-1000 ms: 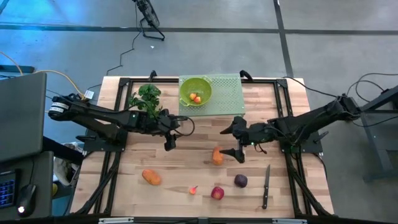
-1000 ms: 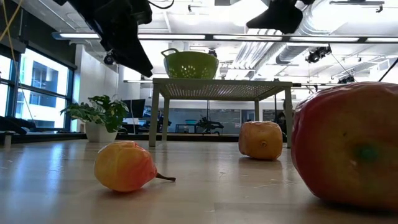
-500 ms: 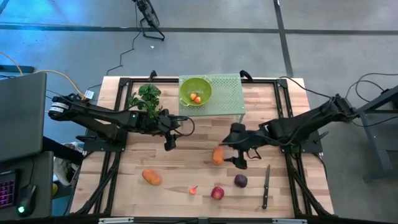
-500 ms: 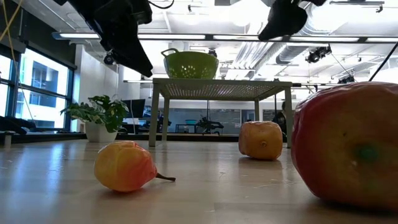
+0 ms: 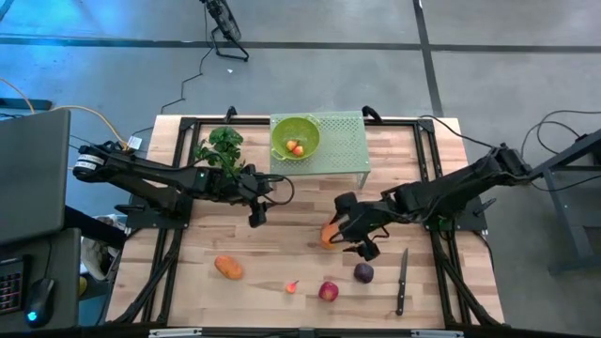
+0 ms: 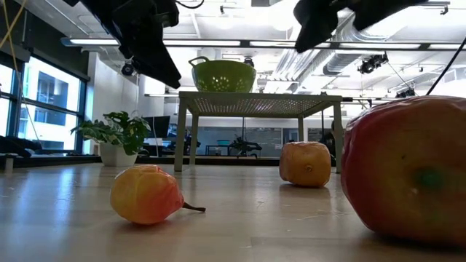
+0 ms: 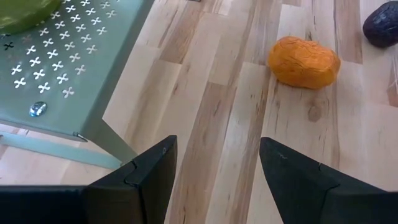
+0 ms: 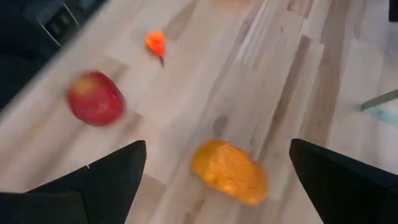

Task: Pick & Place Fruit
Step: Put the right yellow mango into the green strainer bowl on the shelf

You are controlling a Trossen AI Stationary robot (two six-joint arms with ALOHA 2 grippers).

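An orange oblong fruit (image 5: 326,236) lies on the wooden table at mid-right, and my right gripper (image 5: 349,237) hovers open just above it. In the right wrist view the fruit (image 8: 229,171) lies ahead, between the spread fingers, untouched. A second orange fruit (image 5: 228,268), a tiny orange-red bit (image 5: 292,286), a red apple (image 5: 328,291) and a dark purple plum (image 5: 363,273) lie toward the near edge. My left gripper (image 5: 255,212) hangs open and empty over the table's middle left.
A green colander (image 5: 295,137) with small fruit inside stands on a green perforated stand (image 5: 343,141) at the far edge. A leafy plant (image 5: 223,148) is to its left. A black-handled knife (image 5: 402,280) lies near the right front.
My right gripper has moved toward the table's near edge and a little down, to just above the middle orange fruit, rolling its wrist as it went. It has stayed open. The fruit has not moved.
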